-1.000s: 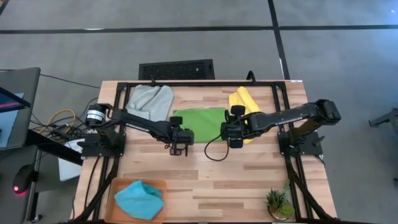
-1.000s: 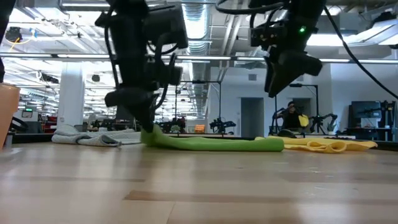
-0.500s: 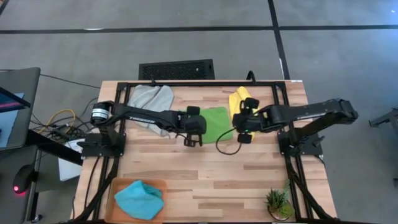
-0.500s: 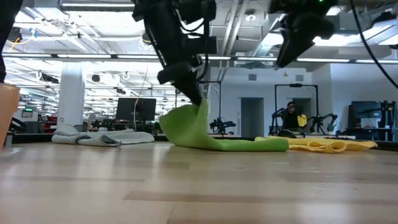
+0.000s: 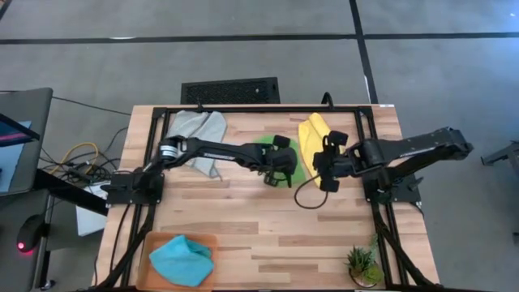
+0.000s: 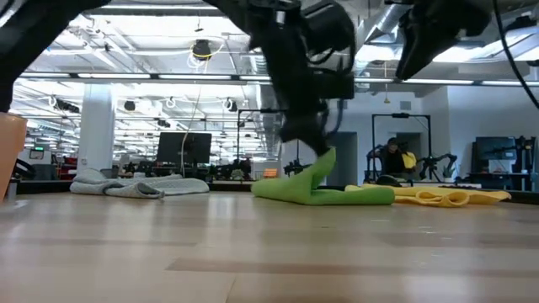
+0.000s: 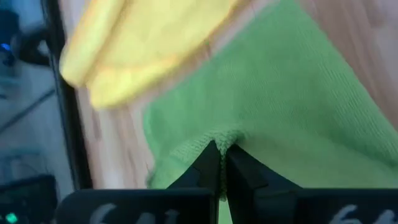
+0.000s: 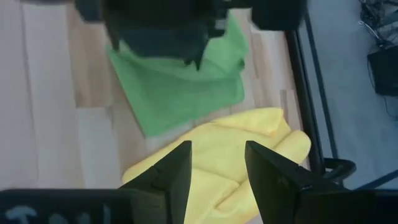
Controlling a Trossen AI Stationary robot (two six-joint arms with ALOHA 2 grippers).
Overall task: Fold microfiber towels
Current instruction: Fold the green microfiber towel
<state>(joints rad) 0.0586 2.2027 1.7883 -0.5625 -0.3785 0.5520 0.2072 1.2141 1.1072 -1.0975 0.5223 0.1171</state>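
Teal blue towel (image 5: pixel 182 259) is lying on the orange tray (image 5: pixel 154 241) at the near left corner of the table (image 5: pixel 268 219), and a small potted plant (image 5: pixel 362 264) is standing at the near right corner. Farther in, the left gripper (image 7: pixel 220 163) is pinching an edge of the green towel (image 5: pixel 298 169) with closed fingers, lifting it above the rest of the cloth near the middle of the far edge. The right gripper (image 8: pixel 216 171) is hovering with fingers wide apart over the yellow towel (image 5: pixel 310 136), holding nothing. The grey towel (image 5: pixel 197 131) is lying crumpled at the far left corner.
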